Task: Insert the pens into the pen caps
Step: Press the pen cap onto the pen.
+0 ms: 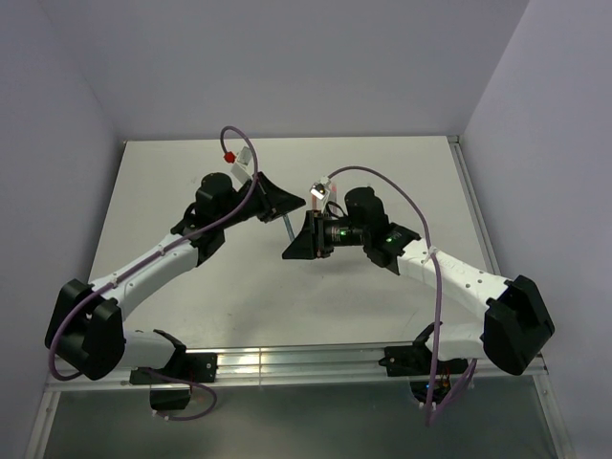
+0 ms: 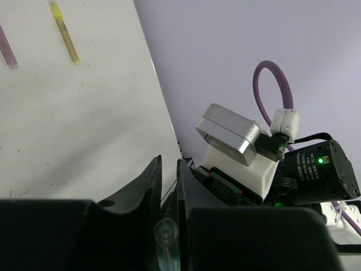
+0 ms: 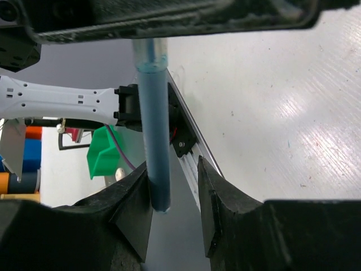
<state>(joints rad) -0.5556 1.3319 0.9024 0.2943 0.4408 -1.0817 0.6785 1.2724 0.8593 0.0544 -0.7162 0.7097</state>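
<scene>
Two grippers are seen: the left gripper point(image 2: 169, 169) is clamped on a blue pen point(image 3: 153, 135), whose lower end is flanked by the right gripper point(image 3: 175, 186), jaws partly apart. Two more, a purple pen point(image 2: 7, 51) and a yellow pen point(image 2: 65, 36), are laid apart on the table point(image 2: 84, 130).

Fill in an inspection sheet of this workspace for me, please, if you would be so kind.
surface: white tabletop, faintly scuffed.
job's things: thin blue pen runs between both hands, its top in a pale clear tube-like pen cap; thin yellow pen and thin purple pen lie apart on the tabletop.
clutter: nothing seen.
grippers: left hand shut on the cap; right hand open around the blue pen's free end.
cables: purple cable loops off each wrist.
surroundings: plain lilac walls on three sides.
</scene>
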